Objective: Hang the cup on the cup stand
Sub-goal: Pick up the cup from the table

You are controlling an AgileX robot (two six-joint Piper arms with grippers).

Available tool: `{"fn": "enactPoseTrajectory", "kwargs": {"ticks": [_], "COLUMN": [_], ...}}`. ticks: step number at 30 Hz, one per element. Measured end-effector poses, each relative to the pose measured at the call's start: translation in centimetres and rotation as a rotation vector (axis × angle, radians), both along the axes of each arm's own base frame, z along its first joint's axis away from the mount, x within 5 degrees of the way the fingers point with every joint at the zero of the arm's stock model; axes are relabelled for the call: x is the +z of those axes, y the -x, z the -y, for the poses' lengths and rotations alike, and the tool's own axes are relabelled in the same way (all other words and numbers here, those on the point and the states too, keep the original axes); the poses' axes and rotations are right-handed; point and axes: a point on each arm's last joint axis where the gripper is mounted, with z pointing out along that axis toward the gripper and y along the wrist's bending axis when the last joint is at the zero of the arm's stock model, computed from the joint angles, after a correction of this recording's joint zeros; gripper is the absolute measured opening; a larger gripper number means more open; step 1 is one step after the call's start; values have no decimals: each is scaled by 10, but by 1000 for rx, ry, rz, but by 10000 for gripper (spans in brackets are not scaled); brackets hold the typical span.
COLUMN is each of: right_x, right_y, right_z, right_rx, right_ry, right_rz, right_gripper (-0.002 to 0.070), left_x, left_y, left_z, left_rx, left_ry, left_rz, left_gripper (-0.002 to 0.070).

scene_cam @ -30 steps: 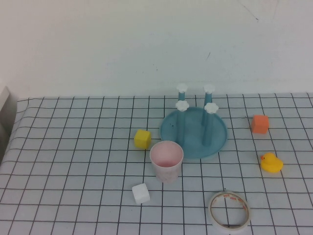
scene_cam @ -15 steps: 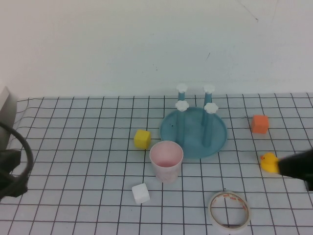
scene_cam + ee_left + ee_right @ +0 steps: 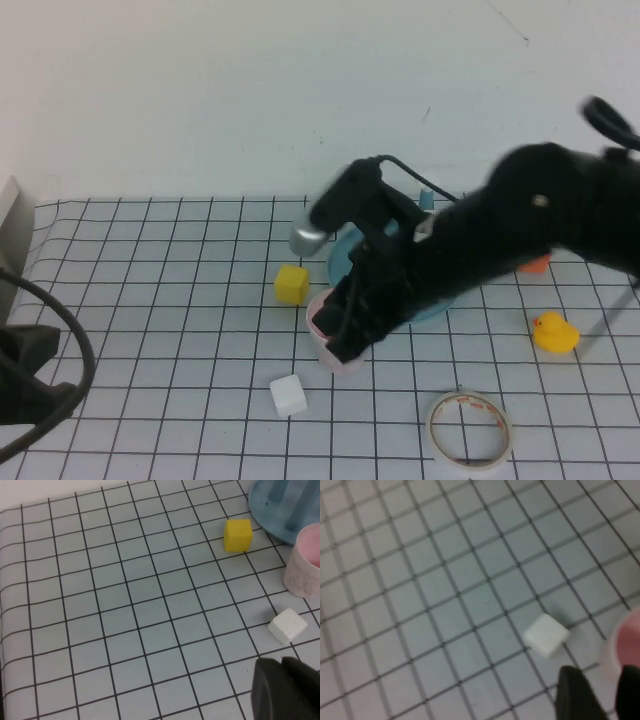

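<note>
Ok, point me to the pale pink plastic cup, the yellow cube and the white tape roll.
Pale pink plastic cup (image 3: 306, 562), left wrist view: on its outer side wall.
Yellow cube (image 3: 291, 284), high view: on its front face.
White tape roll (image 3: 434, 438), high view: on the left of the ring.

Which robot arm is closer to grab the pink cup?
The right arm. Its right gripper is already over the cup, fingers apart. The left gripper is shut, away at the table's left edge, with the white cube between it and the cup.

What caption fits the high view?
Right end effector reaches the pale pink plastic cup before the teal-blue cup stand; left end effector parked near-left.
</note>
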Motion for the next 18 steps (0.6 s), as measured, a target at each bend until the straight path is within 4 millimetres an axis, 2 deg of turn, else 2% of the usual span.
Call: {"fn": "enactPoseTrajectory", "kwargs": {"ticks": [3,6,11,18], "right_x": [-6,-20,-45,-87], "right_y": [-23,-43,-65,-78], "right_z": [-7,-12,-17,-21], "right_rx": [-65,-133,-223,-258], "right_ry": [97,183,262,343], "right_rz": [-2,4,-13,-31], "right_gripper": [285,350,375,376], "left_x": [0,0,-2,-10], "left_y": [0,0,0,1], "left_z": [0,0,0,0], "left_rx": [1,-2,-12,-7], "left_ry": [0,-5,-11,-9], "left_rz": [2,8,-1,-12], "left_gripper": [-1,-1,-1,-1]}}
